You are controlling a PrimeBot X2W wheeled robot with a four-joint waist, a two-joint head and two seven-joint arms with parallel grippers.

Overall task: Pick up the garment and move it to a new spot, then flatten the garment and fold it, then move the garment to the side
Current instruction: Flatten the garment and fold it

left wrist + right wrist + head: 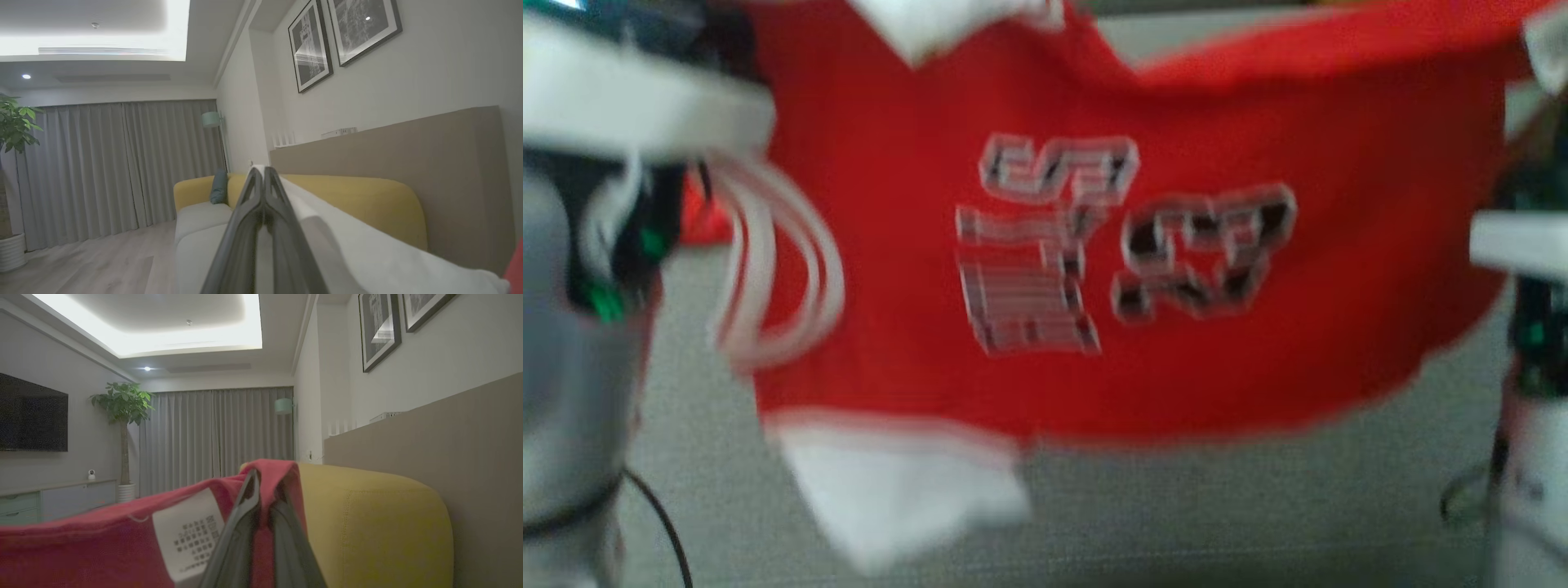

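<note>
The left gripper pinches the garment's white cloth, the right gripper its red edge; it hangs spread between them.

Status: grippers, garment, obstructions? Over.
Left gripper, right gripper both shut on red fabric garment with white trim. Garment hangs spread between them. Yellow upholstered sofa ahead of both.

**Unreadable and cut-off items**

Cannot read print on garment: smeared by motion blur in head view. Lose garment's top edge past frame. Cannot resolve text on care label, right wrist view: too small.
</note>
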